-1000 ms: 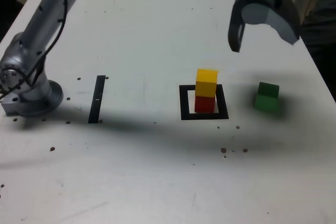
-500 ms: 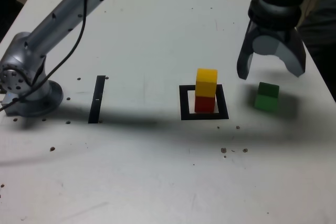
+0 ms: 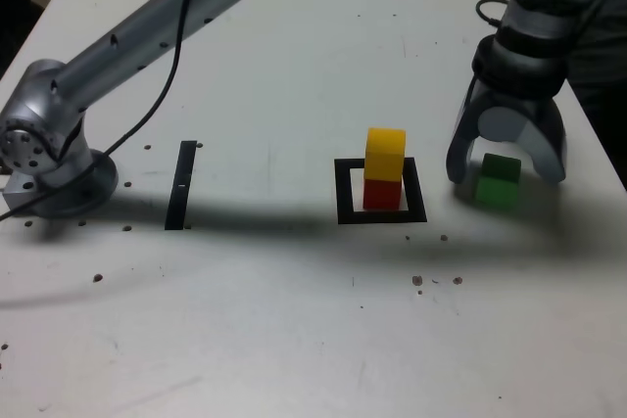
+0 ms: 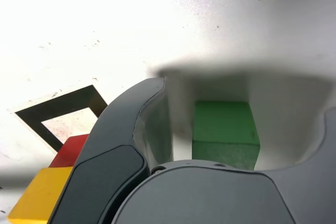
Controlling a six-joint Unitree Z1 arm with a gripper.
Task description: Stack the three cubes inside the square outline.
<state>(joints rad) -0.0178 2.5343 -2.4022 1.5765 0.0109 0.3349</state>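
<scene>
Bright overhead light, soft arm shadow across white table (image 3: 294, 320), wrist view overexposed, close pincer (image 4: 210, 129) blurred

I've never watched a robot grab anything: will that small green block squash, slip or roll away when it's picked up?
The small solid green block looks rigid with flat faces, so it probably won't squash or roll. The open grey pincer straddles it squarely, so a slip seems unlikely. It looks small enough to be light.

Three cubes: one yellow cube (image 3: 385, 153), one red cube (image 3: 382, 193), one green cube (image 3: 497, 180). One square outline (image 3: 381, 192), one thin black strip (image 3: 180, 185), one claw (image 3: 506, 169).
</scene>
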